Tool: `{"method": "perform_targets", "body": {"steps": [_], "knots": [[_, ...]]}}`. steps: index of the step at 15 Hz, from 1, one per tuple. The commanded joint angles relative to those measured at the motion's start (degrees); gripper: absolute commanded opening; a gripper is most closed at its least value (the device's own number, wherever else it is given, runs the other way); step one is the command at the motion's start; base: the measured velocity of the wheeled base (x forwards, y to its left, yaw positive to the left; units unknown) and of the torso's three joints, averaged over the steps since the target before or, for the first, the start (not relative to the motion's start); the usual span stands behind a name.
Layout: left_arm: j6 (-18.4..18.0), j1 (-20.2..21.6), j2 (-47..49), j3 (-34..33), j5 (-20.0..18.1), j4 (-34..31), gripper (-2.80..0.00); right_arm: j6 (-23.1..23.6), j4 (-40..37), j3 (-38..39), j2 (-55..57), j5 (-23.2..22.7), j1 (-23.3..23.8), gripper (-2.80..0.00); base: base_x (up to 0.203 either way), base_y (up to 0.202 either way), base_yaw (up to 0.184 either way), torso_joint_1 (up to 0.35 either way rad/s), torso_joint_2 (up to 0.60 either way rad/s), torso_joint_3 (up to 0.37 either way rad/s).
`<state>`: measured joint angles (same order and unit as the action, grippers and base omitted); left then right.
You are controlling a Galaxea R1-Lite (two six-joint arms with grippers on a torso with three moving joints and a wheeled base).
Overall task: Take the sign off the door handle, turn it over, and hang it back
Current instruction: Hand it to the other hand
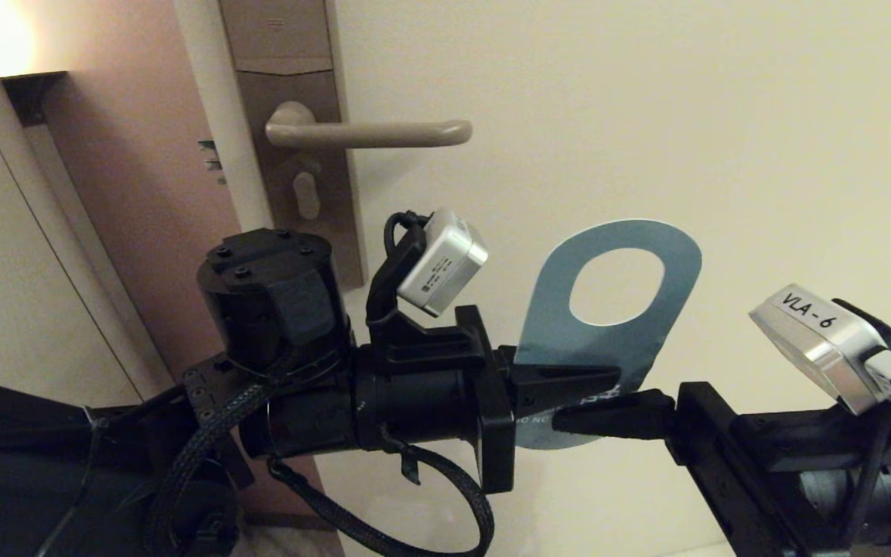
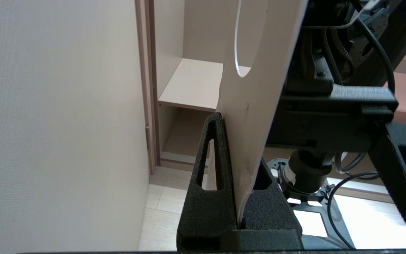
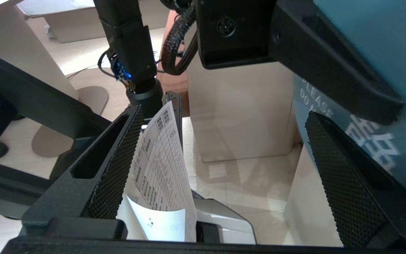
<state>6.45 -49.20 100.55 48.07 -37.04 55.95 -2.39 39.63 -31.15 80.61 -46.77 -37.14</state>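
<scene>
The sign (image 1: 619,340) is off the door handle (image 1: 384,133) and held in the air below and right of it, oval hole up, blue face toward the head camera. My left gripper (image 1: 600,381) is shut on the sign's lower part. In the left wrist view the sign's white face (image 2: 256,70) rises from between the left gripper's (image 2: 240,141) closed fingers. My right gripper (image 1: 569,416) reaches in from the right, open. In the right wrist view the right gripper (image 3: 224,113) holds nothing, and one finger (image 3: 344,176) lies along the sign's blue face (image 3: 393,42).
The handle sits on a tall brown lock plate (image 1: 291,116) on the cream door (image 1: 724,155). A lit wall lamp (image 1: 5,46) is at the upper left. A printed paper sheet (image 3: 157,158) stands below, on the robot's base.
</scene>
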Motion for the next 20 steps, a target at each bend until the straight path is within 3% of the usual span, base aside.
{"method": "perform_targets", "body": {"steps": [1, 12, 20], "knots": [[0.06, -0.02, 0.00, -0.18, -0.23, 0.30, -2.80, 0.02, 0.27, -0.03, 1.54, -0.25, -0.21, 0.00, 0.000, 0.000, 0.000, 0.000, 0.00, 0.000], [0.14, 0.42, -0.43, 0.01, 0.03, 0.39, -2.80, 0.10, 3.00, 10.25, 0.71, -0.16, -0.10, 0.00, 0.000, 0.000, 0.000, 0.000, 0.00, 0.000], [1.37, 0.33, -0.44, -0.11, 0.03, 2.23, -2.80, 0.10, 10.69, 7.47, 8.01, 0.30, 2.94, 0.00, 0.000, 0.000, 0.000, 0.000, 0.00, 0.000]]}}
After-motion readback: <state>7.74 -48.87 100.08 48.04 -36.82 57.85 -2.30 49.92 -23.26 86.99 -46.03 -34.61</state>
